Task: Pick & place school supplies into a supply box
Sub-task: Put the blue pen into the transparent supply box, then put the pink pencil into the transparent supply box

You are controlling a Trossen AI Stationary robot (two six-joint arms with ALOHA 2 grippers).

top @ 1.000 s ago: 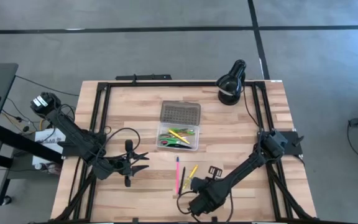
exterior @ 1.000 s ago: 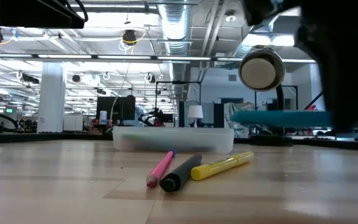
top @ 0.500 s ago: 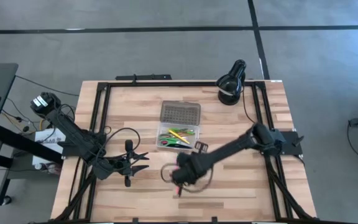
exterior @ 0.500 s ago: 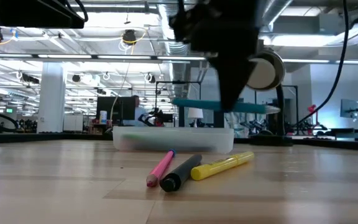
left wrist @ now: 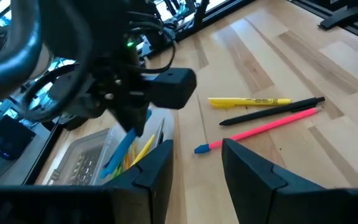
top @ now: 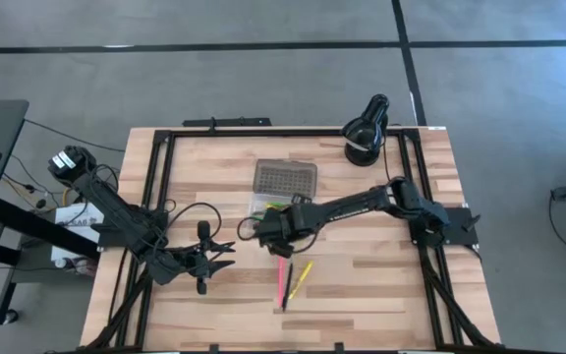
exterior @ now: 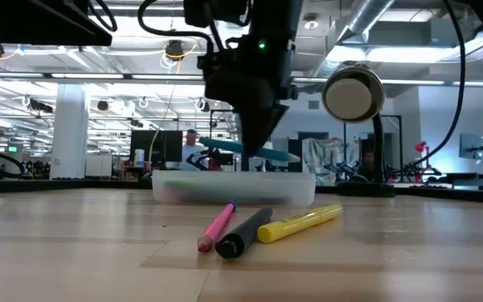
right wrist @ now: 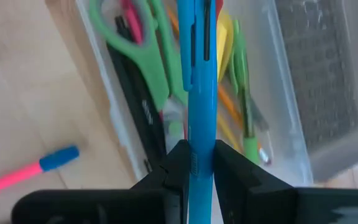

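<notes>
My right gripper (top: 273, 228) hangs over the near edge of the clear supply box (top: 285, 208), shut on a blue pen (exterior: 250, 149). The box's grey dotted lid (top: 285, 178) lies open on the far side. Inside lie green-handled scissors (right wrist: 135, 37) with yellow, green and pink pens. A pink pen (top: 281, 278), a black pen (top: 289, 285) and a yellow marker (top: 304, 275) lie flat on the table nearer than the box. My left gripper (top: 219, 254) waits open, left of them. My right gripper pinches the blue pen (right wrist: 199, 134) between its two fingers (right wrist: 176, 167), about mid-length as the low view shows. The fingers come from above and lie across the pen. It is lifted clear, nearly level with a slight tilt, just above the box's open tray.
A black round lamp (top: 367, 128) stands at the far right corner of the table. Black frame rails (top: 155, 187) run along the table's left, right and far sides. Bare wood lies right of the box and toward the near edge.
My right gripper has carried the blue pen from the table's near edge toward the far side and left, passing over the three loose pens and stopping above the box. It has stayed shut on the pen. The pens on the table have not moved.
</notes>
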